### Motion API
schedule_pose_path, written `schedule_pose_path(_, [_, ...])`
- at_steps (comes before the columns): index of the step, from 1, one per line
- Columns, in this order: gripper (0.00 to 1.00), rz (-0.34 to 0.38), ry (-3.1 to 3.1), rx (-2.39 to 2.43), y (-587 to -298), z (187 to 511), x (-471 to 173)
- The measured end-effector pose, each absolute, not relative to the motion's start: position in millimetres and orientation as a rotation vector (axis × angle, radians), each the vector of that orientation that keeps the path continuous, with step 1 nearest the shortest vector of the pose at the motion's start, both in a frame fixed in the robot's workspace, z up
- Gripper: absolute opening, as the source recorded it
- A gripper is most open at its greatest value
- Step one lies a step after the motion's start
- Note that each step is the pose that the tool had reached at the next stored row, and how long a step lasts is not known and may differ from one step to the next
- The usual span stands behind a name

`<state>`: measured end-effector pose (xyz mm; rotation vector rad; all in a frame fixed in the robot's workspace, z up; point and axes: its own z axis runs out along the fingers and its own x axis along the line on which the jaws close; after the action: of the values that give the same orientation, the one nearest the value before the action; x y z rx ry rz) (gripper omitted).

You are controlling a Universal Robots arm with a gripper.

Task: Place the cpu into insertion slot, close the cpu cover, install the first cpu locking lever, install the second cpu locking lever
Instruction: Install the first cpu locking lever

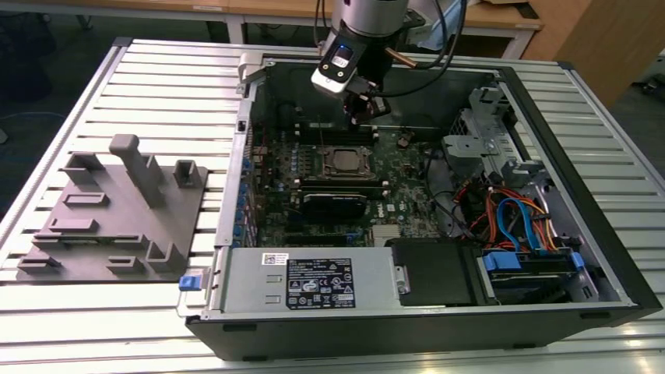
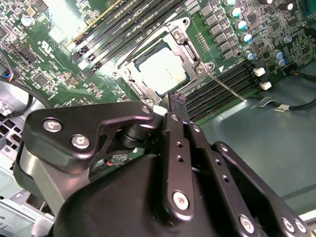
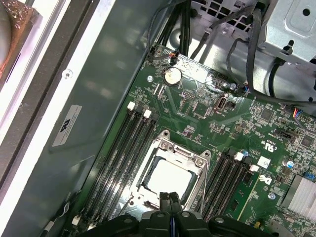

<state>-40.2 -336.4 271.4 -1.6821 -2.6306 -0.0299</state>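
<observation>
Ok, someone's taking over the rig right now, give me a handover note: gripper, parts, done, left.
Gripper: shut, nothing held, low inside the open black computer case.
Small flat square cpu with dull silvery top: seated in the square dark insertion slot, close by the gripper.
Thin square silvery cpu cover frame: appears down around the cpu.
Thin wire locking lever: sticks out over the black memory slots, looks unlatched.
Done: cpu placed, cover seemingly closed. Left: levers; the second one's state I cannot tell.
</observation>
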Motion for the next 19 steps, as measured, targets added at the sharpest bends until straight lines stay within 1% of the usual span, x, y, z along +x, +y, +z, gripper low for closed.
schedule_pose_path(9, [0.1, -0.03, -2.643, -1.663, -336.4, 271.4, -40.2])
schedule_pose_path(19, [0.1, -0.027, -2.757, -1.463, -336.4, 271.4, -40.2])
